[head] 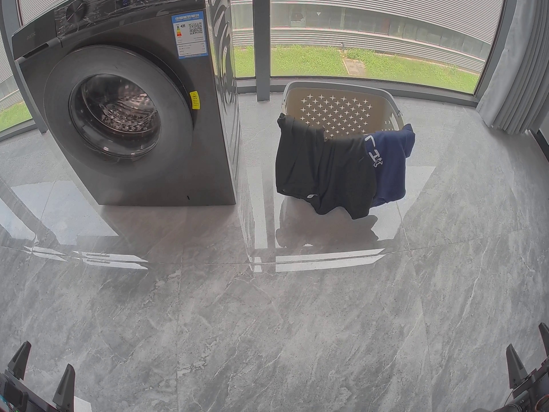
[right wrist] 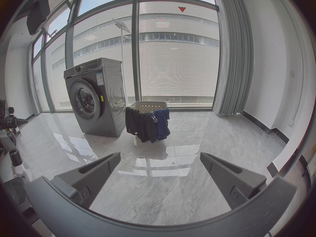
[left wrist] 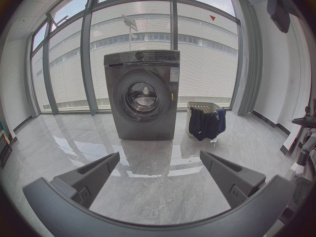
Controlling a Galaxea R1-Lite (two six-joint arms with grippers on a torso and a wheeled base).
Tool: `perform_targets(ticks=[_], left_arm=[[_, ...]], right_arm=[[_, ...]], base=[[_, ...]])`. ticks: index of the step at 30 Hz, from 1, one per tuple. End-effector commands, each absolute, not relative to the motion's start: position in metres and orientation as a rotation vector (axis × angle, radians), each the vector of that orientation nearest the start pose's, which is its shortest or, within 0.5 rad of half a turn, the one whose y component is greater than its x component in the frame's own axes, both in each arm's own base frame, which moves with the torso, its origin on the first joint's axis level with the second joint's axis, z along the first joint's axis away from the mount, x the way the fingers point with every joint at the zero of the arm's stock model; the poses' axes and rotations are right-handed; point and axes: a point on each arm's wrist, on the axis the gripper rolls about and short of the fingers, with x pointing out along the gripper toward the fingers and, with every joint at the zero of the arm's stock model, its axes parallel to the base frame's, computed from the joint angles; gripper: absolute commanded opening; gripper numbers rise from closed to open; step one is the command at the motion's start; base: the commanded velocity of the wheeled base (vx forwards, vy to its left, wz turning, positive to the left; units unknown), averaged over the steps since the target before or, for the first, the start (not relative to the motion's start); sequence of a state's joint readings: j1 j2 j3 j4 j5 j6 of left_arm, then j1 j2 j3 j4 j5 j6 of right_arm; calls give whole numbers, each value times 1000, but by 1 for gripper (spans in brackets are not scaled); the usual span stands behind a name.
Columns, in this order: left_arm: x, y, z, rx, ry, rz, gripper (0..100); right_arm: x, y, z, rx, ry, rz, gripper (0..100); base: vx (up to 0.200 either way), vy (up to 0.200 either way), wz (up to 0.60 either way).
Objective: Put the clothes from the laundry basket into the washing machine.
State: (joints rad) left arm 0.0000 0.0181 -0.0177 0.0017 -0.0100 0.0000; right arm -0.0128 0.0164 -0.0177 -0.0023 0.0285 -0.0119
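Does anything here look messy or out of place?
A black garment and a blue one hang over the front rim of the basket, dangling outside it rather than lying inside. Nothing looks spilled or damaged.

the washing machine (head: pixel 171 167) carries a blue-edged label (head: pixel 189 34) and a yellow sticker (head: pixel 195 99), print unreadable; the blue shirt (head: pixel 392 170) bears white characters.

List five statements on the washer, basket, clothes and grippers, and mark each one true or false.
1. The black garment hangs over the laundry basket's front rim. True.
2. The blue garment lies flat on the floor. False: it hangs over the rim beside the black one.
3. The washing machine stands to the basket's left. True.
4. The left gripper holds a garment. False: it is open and empty.
5. The right gripper is open. True.
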Motion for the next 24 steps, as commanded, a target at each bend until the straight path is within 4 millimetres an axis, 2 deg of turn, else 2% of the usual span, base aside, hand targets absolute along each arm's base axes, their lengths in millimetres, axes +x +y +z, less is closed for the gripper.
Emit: perform_targets(ticks=[1, 8, 17, 20, 24], left_arm=[[-23, 0, 76, 0, 0, -9, 100], [-23, 0, 76, 0, 2, -9, 100], [-23, 0, 76, 2, 2, -9, 100], [-23, 0, 76, 0, 2, -9, 100], [-23, 0, 76, 0, 2, -12, 100]], right_arm=[[-23, 1, 76, -12, -2, 17, 100], [-23, 1, 76, -12, -2, 17, 100], [-23, 1, 76, -14, -2, 17, 100], [-23, 1, 76, -12, -2, 17, 100], [-23, 1, 76, -12, -2, 17, 100]], base=[[200, 0, 0], [200, 0, 0], [0, 0, 0], [0, 0, -600], [200, 0, -450]])
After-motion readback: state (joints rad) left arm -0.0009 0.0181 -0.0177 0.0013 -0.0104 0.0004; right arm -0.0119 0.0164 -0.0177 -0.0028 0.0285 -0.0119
